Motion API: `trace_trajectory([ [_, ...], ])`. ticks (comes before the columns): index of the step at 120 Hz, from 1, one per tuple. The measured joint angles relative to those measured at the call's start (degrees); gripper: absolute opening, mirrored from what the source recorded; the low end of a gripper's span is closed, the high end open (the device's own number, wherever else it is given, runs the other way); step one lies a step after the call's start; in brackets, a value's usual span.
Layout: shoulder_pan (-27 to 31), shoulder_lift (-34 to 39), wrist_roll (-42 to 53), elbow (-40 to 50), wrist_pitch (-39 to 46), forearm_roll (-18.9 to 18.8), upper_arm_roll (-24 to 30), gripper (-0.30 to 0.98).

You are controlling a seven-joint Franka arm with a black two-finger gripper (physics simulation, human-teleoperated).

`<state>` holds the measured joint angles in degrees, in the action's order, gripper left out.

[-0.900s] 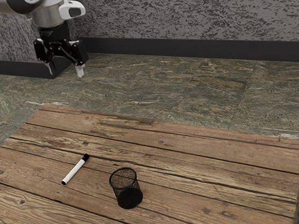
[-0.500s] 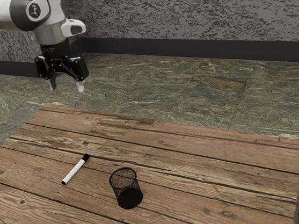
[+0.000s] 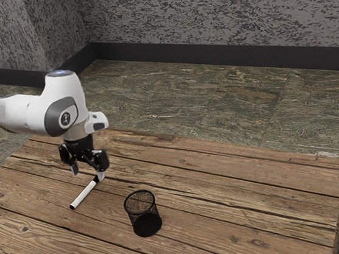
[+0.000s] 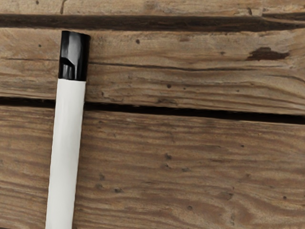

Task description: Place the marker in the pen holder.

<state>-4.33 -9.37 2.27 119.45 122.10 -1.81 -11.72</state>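
Observation:
My black gripper (image 3: pixel 88 173) is low over the tabletop in the exterior view, fingers apart and pointing down, close to the capped end of the marker. The white marker (image 3: pixel 84 194) with a black cap lies flat on the wood; one fingertip overlaps its cap in that view, and whether they touch I cannot tell. In the wrist view the marker (image 4: pixel 66 143) lies under my hand, its black cap and much of its white barrel visible. A black mesh pen holder (image 3: pixel 144 214) stands upright with nothing in it.
The wooden table (image 3: pixel 239 199) has plank seams and a far edge toward the stone floor (image 3: pixel 215 97). The pen holder stands a short way from the marker, toward the exterior view's right.
My arm has come down a long way, from high above the table to near the marker's cap. The gripper has stayed open; marker and pen holder are where they were.

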Motion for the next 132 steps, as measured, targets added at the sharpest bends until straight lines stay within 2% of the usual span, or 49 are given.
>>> trace_trajectory([
  [21,0.0,-1.8,5.5,4.3,7.4,0.1,-1.0,0.69],
  [41,0.3,-5.1,9.4,2.9,10.8,0.5,-2.7,0.69],
  [83,1.8,-14.5,14.9,-7.1,7.3,4.6,-3.1,0.69],
  [117,2.2,-15.5,17.5,-6.9,6.4,5.5,-3.1,0.67],
  [124,2.2,-15.5,17.9,-7.0,6.7,5.6,-3.2,0.65],
  [132,2.2,-15.5,18.4,-7.1,7.0,5.7,-3.2,0.56],
])
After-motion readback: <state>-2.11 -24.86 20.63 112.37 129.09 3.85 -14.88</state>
